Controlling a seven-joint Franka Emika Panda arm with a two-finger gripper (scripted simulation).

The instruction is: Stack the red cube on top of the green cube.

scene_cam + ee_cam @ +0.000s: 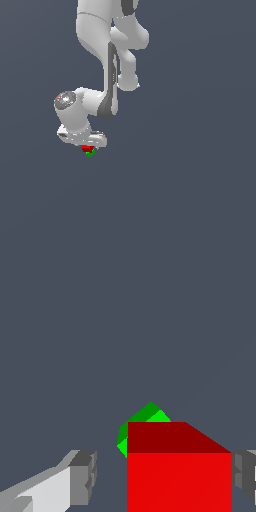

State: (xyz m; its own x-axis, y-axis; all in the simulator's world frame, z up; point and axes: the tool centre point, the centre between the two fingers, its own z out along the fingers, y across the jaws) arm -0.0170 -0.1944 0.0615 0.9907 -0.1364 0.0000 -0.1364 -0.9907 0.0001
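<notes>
The light is soft and even, and the flat dark grey-blue surface (200, 200) shows no shadows. The shiny white robot arm (95, 30) is bright on its rounded parts, darker underneath. Nothing is blurry. The small bright-red cube (179, 481) has a lighter front face and a darker top. The small bright-green cube (145, 415) has light and dark faces too.

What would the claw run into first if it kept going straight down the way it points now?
Probably the red cube, sitting between the claw fingers, with the green cube just beyond it. Whether the red one already rests on the green is unclear.
</notes>
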